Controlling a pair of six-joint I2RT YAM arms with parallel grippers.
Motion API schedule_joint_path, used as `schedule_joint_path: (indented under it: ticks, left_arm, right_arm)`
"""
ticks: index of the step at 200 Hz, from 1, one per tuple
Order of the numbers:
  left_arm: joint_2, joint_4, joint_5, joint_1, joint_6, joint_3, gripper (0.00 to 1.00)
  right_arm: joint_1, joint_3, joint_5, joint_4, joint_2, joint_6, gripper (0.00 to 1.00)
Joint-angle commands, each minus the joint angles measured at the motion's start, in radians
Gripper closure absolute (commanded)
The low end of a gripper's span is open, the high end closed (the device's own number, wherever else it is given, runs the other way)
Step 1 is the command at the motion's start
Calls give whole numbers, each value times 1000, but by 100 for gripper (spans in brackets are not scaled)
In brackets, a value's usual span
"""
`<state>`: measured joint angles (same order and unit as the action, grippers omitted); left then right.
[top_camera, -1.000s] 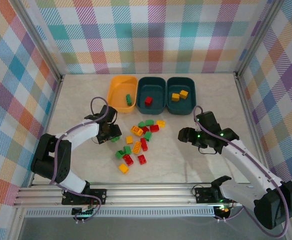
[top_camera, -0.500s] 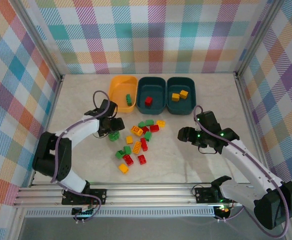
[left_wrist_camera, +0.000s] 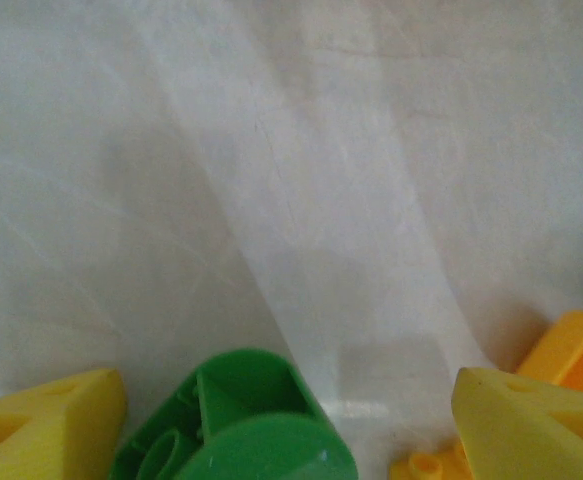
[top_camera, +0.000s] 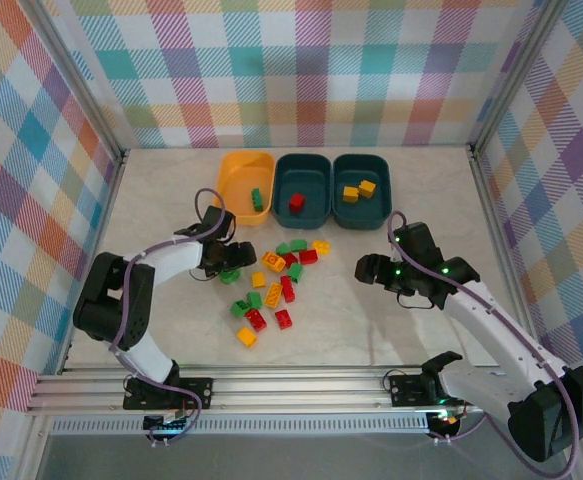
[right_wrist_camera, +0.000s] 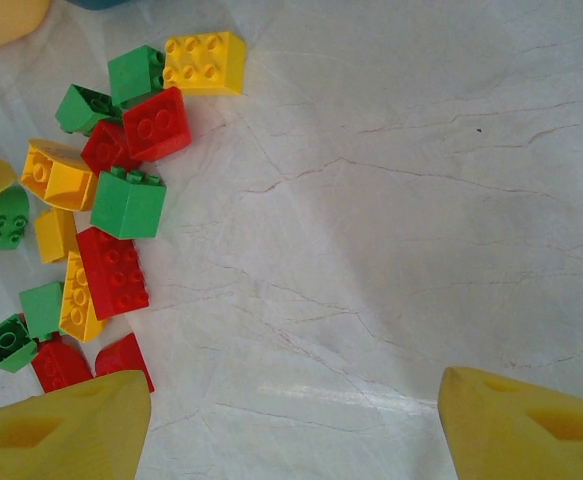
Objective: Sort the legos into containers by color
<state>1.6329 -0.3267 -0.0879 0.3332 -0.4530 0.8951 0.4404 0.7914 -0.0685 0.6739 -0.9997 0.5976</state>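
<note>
Several green, red and yellow legos (top_camera: 274, 285) lie in a loose pile at the table's middle, also seen in the right wrist view (right_wrist_camera: 111, 200). My left gripper (top_camera: 228, 262) sits low at the pile's left edge, open. A green lego (left_wrist_camera: 233, 420) lies between its yellow fingers (left_wrist_camera: 46, 430), with a gap on its right side. My right gripper (top_camera: 367, 268) is open over bare table right of the pile, nothing between its fingers (right_wrist_camera: 531, 425). The orange-yellow container (top_camera: 233, 170) holds a green lego (top_camera: 257, 198). The middle teal container (top_camera: 313, 168) holds a red one (top_camera: 296, 202). The right teal container (top_camera: 379, 170) holds two yellow-orange ones (top_camera: 359, 190).
The three tubs stand in a row at the back of the pale marbled table (top_camera: 421, 210). Plaid walls and metal frame posts (top_camera: 486, 200) close in the sides. An orange lego (left_wrist_camera: 571, 350) lies close to my left gripper's right finger.
My left gripper has shifted slightly right and away toward the tubs, staying by the green lego, and its jaws stand wider. The right arm has barely moved.
</note>
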Motion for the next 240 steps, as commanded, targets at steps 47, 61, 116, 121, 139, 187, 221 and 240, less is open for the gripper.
schedule_joint_path:
  ticks: [47,61,116,121,139,187,221,240]
  left_arm:
    - [-96,-49,-33,33,-71,-49,20]
    - [-65,-83,0,39,-57,-21,21]
    - [29,-223,168,69,-15,82,28]
    - [35,-224,171,69,-11,85,29]
    - [53,-221,174,71,0,92,33]
    - [79,-195,156,75,19,86,51]
    - [76,-206,146,75,12,109,66]
    - [67,-223,128,75,5,148,72]
  right_arm:
    - [8,26,-28,-38,-46,5,25]
    - [8,27,-30,-40,-42,8,25]
    - [8,28,-18,-26,-34,0,26]
    - [7,29,-19,-27,-36,-2,26]
    - [8,35,-23,-33,-47,-4,26]
    - [8,52,-29,-41,-68,-14,26]
    - [8,56,-25,-43,-74,-19,27]
    - [8,51,-23,-46,-74,-21,27]
